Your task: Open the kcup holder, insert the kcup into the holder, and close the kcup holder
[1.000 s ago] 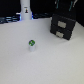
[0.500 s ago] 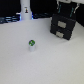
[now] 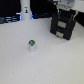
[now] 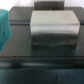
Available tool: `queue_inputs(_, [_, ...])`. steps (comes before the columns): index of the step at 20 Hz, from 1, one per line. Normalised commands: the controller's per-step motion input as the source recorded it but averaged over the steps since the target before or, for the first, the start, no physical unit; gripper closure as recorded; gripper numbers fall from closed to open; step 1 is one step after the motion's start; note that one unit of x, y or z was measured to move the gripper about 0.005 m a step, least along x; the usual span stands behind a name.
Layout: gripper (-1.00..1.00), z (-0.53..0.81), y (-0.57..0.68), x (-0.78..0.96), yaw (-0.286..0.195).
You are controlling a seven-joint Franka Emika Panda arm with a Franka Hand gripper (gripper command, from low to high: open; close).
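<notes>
A: Status on the gripper (image 3: 66,11)?

B: Upper right of the exterior frame, hanging right over the top of the kcup holder (image 3: 64,26). Clenched or released: cannot tell. Too blurred in the exterior view, and no clear pair of fingers in the wrist view. Only a teal shape (image 4: 4,25) at one edge there, maybe a finger pad, unconfirmed.

A: Anything else in the wrist view?

B: Pale grey block (image 4: 54,27) close up against black casing. Probably one of the holder's handles. Contact or not: can't say.

A: Location of the kcup (image 3: 32,43)?

B: Left of centre in the exterior frame, alone on the white table (image 3: 20,65), green top showing. Well apart from the holder. Nothing touching it. White robot base column in the upper left, well clear of both.

A: Step?

B: Looks like opening. Holder not visibly open, kcup not yet picked.

A: Handling notes?

B: Holder: rigid box, likely heavy enough to stay put, but could slide on the smooth table under a hard pull. Best hold on a grey handle, straight pull, no twisting. Kcup: tiny, light, thin-walled by the look of it, easy to tip or crush. Best taken across the sides just under the rim, light squeeze, from above.
</notes>
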Motion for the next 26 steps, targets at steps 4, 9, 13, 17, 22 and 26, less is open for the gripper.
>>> queue_inputs(4, [-1.00, -0.26, 0.04, -0.30, -0.012])
queue_inputs(9, [-1.00, -0.35, 0.01, -0.27, -0.006])
queue_inputs(13, [-1.00, -0.41, 0.00, -0.22, -0.001])
queue_inputs(17, [1.00, -0.16, 0.08, -0.12, -0.005])
queue_inputs(22, [1.00, 0.00, 0.16, -0.10, -0.012])
queue_inputs(26, [1.00, 0.00, 0.12, -0.01, -0.008])
